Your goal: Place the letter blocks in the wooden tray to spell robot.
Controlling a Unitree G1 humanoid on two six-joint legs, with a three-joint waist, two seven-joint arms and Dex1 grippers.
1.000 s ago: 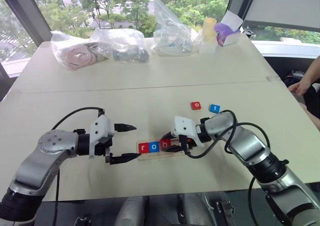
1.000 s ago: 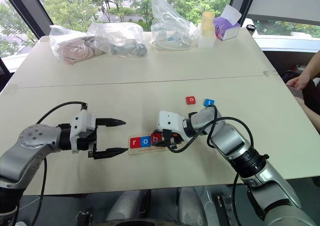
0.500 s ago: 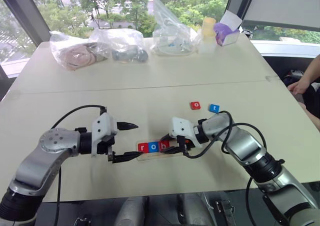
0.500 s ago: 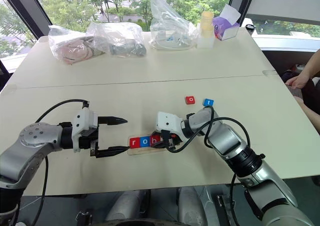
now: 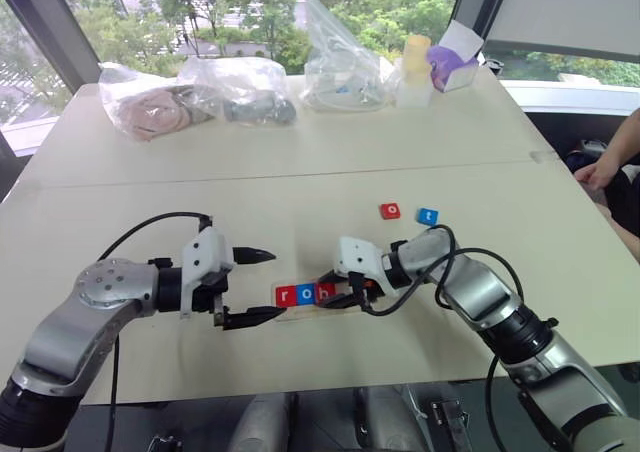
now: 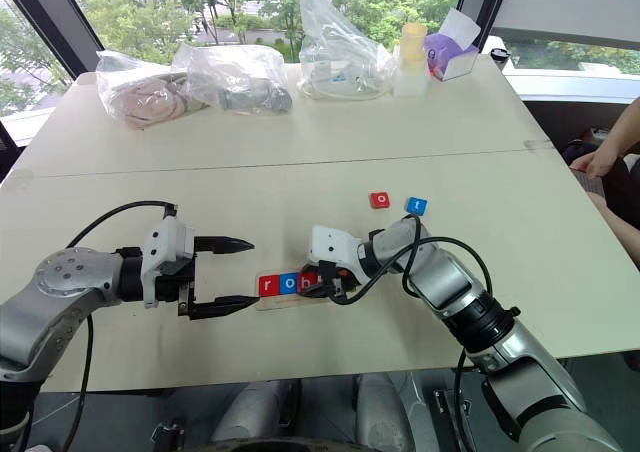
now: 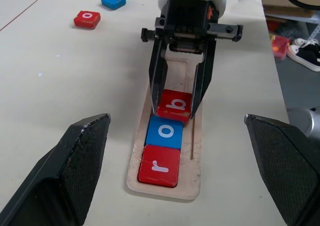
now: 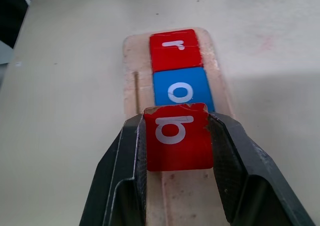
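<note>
The wooden tray [image 7: 196,136] lies on the table [image 5: 300,187] between the two grippers, with three letter blocks in it in a row: the red r block [image 7: 159,165] at the end nearest the left gripper, the blue o block [image 7: 167,132] touching it, and the red b block [image 7: 174,105] next in line. The right gripper [image 7: 178,98] is clamped on the red b block, one black finger [image 8: 131,151] against each side of it, and holds it down in the tray just beside the blue o block. Whether the b block sits fully flat on the tray floor cannot be told. The part of the tray under the right gripper's body is bare wood.

The left gripper [image 5: 252,287] hangs just off the r end of the tray, pointing along it toward the right gripper, its two fingers spread wide with nothing between them and apart from the tray.

Beyond the right gripper, farther across the table, the second red o block [image 5: 391,211] and the blue t block [image 5: 428,216] lie side by side, near each other but not touching, well apart from the tray.

At the far edge of the table stand several clear plastic bags [image 5: 235,87], a pale yellow bottle [image 5: 416,70] and a purple-and-white box [image 5: 456,64]. A person's arm [image 5: 612,160] shows at the right border.
</note>
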